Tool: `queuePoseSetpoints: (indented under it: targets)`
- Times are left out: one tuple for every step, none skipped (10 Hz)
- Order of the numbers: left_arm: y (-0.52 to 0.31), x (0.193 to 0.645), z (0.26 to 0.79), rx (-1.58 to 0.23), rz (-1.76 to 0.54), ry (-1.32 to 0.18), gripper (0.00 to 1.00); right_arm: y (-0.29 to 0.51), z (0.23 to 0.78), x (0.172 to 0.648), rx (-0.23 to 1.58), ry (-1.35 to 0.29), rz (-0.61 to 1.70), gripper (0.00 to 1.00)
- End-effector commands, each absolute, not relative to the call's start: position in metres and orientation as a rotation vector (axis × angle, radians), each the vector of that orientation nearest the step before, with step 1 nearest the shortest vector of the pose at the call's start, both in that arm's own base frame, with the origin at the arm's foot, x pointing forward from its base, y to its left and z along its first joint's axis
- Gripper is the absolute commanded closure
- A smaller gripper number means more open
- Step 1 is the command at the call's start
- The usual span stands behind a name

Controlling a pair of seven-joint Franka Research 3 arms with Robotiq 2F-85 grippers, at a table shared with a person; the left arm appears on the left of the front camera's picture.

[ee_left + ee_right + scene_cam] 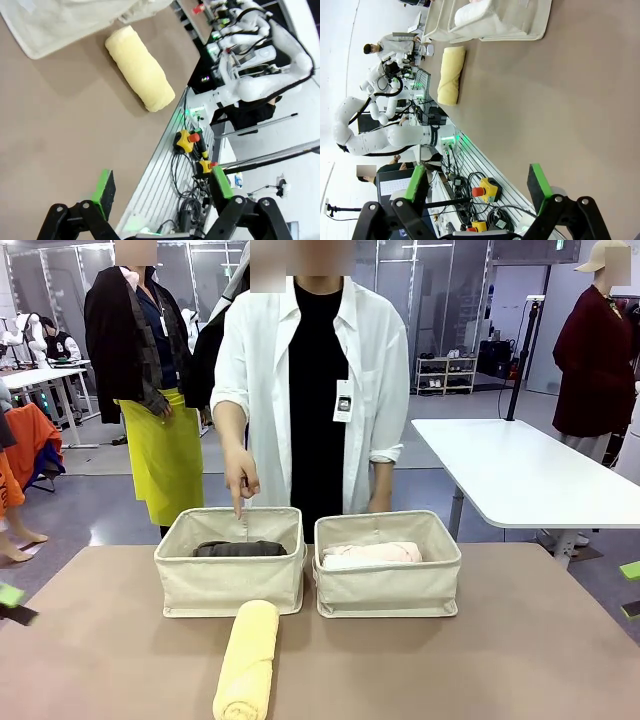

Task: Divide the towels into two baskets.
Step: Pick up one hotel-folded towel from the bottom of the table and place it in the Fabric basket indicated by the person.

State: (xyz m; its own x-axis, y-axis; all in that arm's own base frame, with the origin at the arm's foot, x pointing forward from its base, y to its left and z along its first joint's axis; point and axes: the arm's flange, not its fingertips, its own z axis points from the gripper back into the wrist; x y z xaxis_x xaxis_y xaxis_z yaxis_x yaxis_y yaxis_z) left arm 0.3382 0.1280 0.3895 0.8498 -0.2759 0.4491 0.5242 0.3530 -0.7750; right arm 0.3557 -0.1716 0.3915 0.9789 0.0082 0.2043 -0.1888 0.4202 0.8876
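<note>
Pale yellow towel (247, 660) on table (480, 660) before left basket (230, 580), long axis running toward robot. Left gripper (162, 187) nearer, wide open, empty; right gripper (477, 186) likewise.

No text, brand, number or sign is being made out in any of the views. A small white badge with a dark patch (343, 402) is being worn on the open white shirt of the person at the far side, but whatever is printed on it is too small to be read. A green sign (566, 244) is being shown high at the back wall, too blurred for letters.
</note>
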Motion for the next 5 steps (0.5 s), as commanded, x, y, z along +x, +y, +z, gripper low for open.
queuePoseSetpoints:
  targets:
    - [0.064,0.319,0.406,-0.954,-0.521,-0.148,0.04,-0.170,0.394,0.352,1.138,-0.186,0.127,0.00]
    - [0.032,0.316,0.411,-0.910,-0.514,-0.118,0.04,-0.170,0.394,0.352,1.138,-0.186,0.127,0.00]
    - [0.002,0.317,0.414,-0.853,-0.538,-0.128,0.04,-0.170,0.394,0.352,1.138,-0.186,0.127,0.00]
    - [-0.022,0.319,0.416,-0.852,-0.515,-0.127,0.04,-0.170,0.394,0.352,1.138,-0.186,0.127,0.00]
    - [-0.047,0.318,0.414,-0.838,-0.505,-0.126,0.04,-0.170,0.394,0.352,1.138,-0.186,0.127,0.00]
